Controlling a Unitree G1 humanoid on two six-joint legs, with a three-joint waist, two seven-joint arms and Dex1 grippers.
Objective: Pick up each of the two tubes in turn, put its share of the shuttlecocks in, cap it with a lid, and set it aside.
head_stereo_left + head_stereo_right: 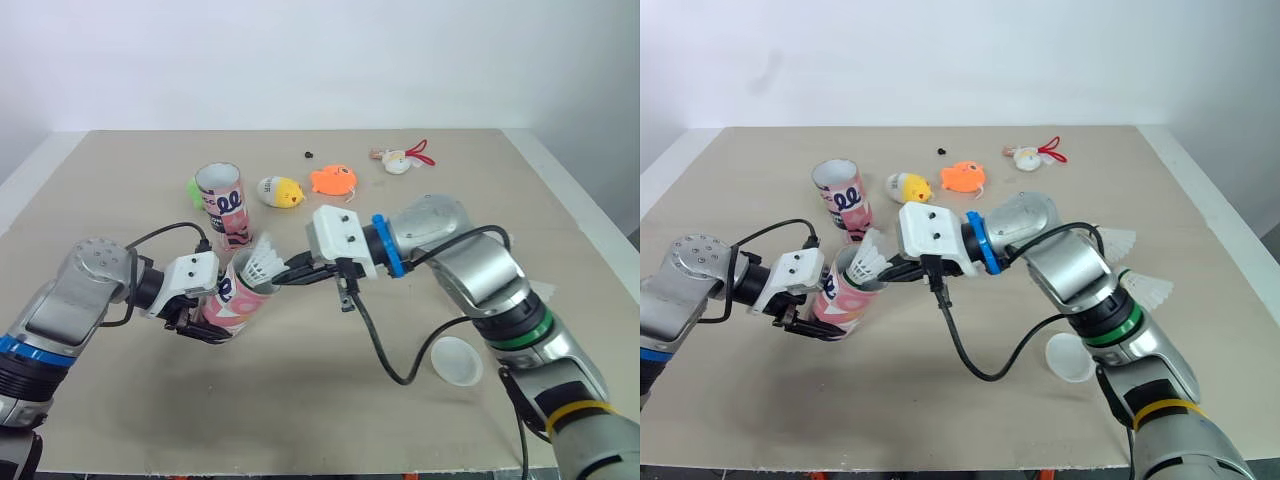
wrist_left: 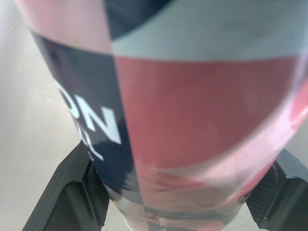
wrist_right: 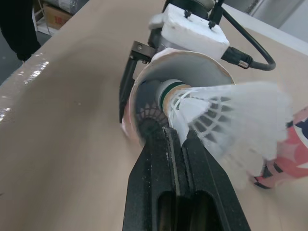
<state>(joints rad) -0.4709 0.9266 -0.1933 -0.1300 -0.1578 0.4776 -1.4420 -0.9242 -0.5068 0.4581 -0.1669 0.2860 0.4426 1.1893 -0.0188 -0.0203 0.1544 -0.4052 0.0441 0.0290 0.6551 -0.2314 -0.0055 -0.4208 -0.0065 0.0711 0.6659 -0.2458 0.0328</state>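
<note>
From the left eye view, the left gripper [image 1: 205,312] is clamped round the lower end of a tilted tube [image 1: 238,298], pink and patterned, whose open mouth leans toward the robot's right above the table [image 1: 120,400]. The right gripper [image 1: 290,272] reaches across and pinches a white shuttlecock [image 1: 263,262] right at that mouth. Behind them an upright tube [image 1: 224,205] stands on its base with a green toy [image 1: 193,187] just beside it. Further back lie a yellow toy [image 1: 281,191], an orange toy [image 1: 333,180] and a white toy with a red loop [image 1: 398,160]. A white lid [image 1: 456,360] lies flat near the right arm.

The right eye view adds 2 loose shuttlecocks [image 1: 1118,240] [image 1: 1152,288] lying past the right arm, near the table's right edge.

In the left wrist view, the tube's pink, dark blue and pale panels sit between the black fingers [image 2: 72,192], which press on both sides.

In the right wrist view, the fingers [image 3: 159,163] are nearly together, gripping the shuttlecock just behind its green-banded cork. The cork points into the tube's opening and the feathers are still outside.
</note>
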